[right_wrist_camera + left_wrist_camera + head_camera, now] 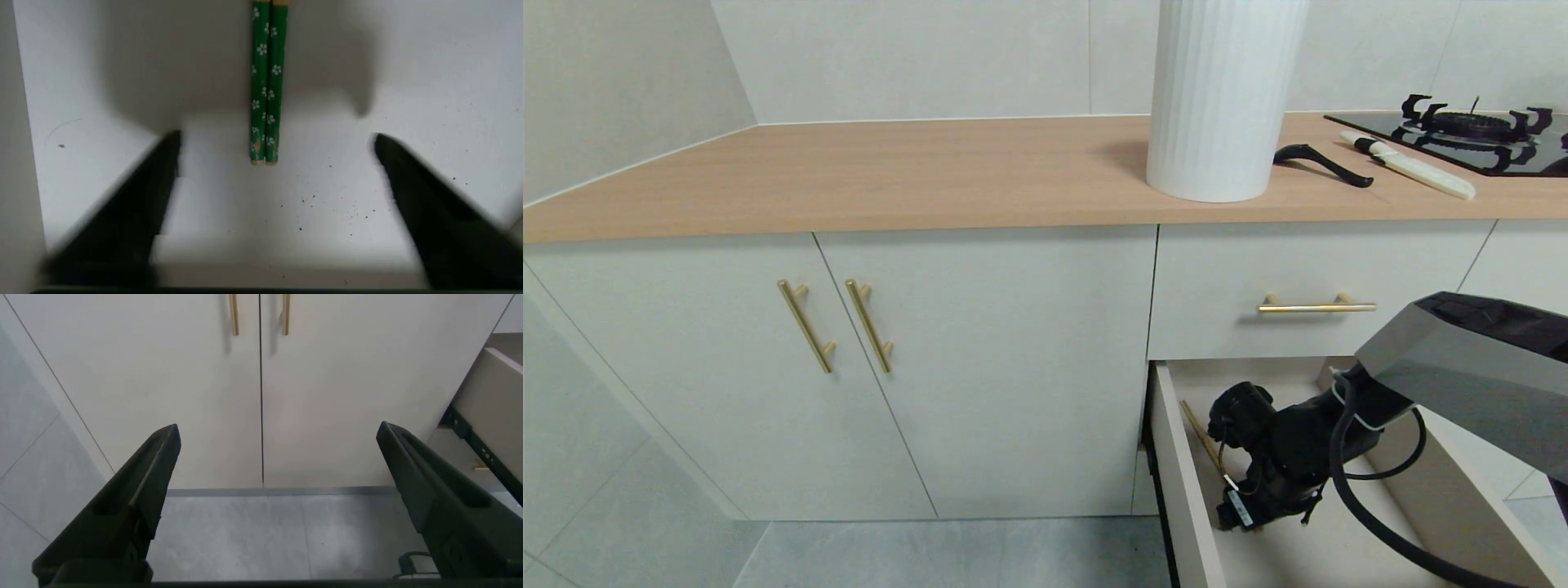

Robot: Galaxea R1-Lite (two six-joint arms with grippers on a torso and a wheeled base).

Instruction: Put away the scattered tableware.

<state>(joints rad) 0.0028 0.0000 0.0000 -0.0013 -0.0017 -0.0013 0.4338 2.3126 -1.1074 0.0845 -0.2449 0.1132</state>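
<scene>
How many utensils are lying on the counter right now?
2: a black utensil right of the white ribbed container, and a white knife along the hob. More may hide behind the container.

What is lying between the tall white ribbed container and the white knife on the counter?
A black utensil with a curved handle lies there, as the head view shows.

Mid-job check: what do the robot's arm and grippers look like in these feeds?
The right arm has an angular grey shell that gives way to a black, knobbly wrist. A black cable loops beside it, bound by a pale band, and a small white tag sits near the tip. The left gripper and right gripper each have two dark, wedge-shaped fingers.
</scene>
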